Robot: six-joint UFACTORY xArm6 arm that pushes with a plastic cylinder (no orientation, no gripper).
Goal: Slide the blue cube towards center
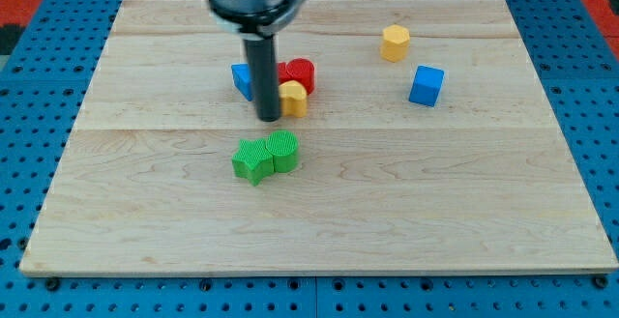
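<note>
The wooden counter [319,231] fills most of the view, resting on a blue pegboard [600,86]. Above it hangs the arm's dark rod, and my tip [269,119] touches down left of the middle, inside a tight cluster of blocks. There are no jaws on this rig to be released or clenched, only the bare rod.

Below the tip, near the board's middle, lie two green blocks [265,157], ribbed and touching each other.

The blue cube [427,85] stands alone toward the view's right, well apart from the tip, with a yellow block [395,43] above and left of it.

In the cluster, a red block [300,72] sits just right of the rod, a small yellow block [293,98] touches the tip's right side, and another blue block [242,80] peeks out at the rod's left, partly hidden.

The relation that matters: the cube lies to the right of and slightly above the tip, while the centre lies left of and below the cube. I judge the tip must first travel round to the cube's far, upper-right side, then push leftward and downward.
</note>
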